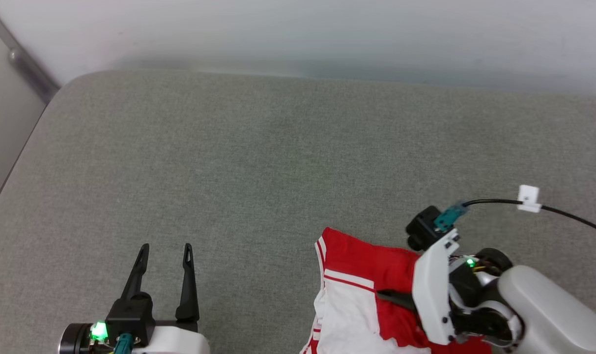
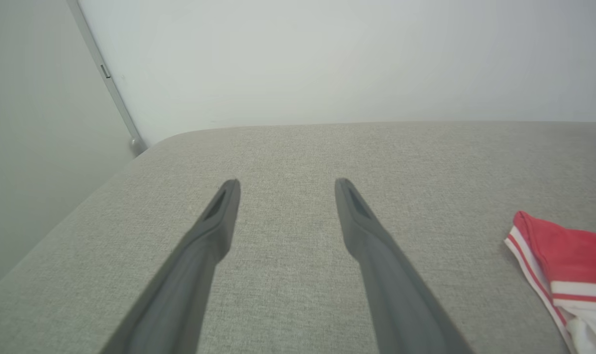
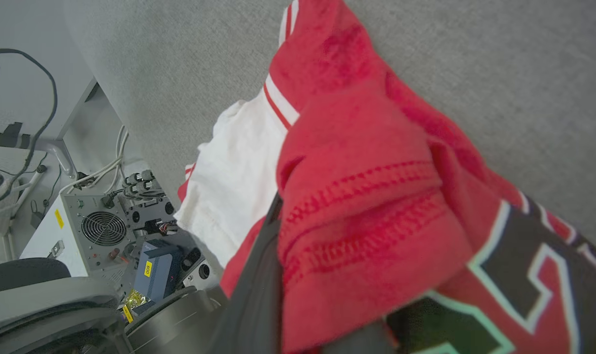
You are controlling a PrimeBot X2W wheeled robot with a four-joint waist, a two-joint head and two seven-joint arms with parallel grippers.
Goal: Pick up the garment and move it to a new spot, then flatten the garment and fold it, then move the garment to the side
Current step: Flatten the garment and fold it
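1. Pressed together at the right claw (image 1: 385, 296), pinching a red fold of the jersey (image 1: 364, 268).
2. Spread wide at the left claw (image 1: 165, 250), holding nothing, above the grey cloth surface (image 1: 258, 162).
3. Jersey bunched at the surface's near right edge, well apart from the left claw.

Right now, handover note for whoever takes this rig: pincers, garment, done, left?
Left pincer: open, empty, over bare grey padded surface, apart from the garment.
Right pincer: shut on the garment, with red fabric bunched over its fingers.
Garment: crumpled at the near right of the surface, red and white parts piled together, black lettering partly showing.
Done: grasp taken. The garment is not lifted clear.
Left: carry it to a new spot, flatten, fold, move it aside.
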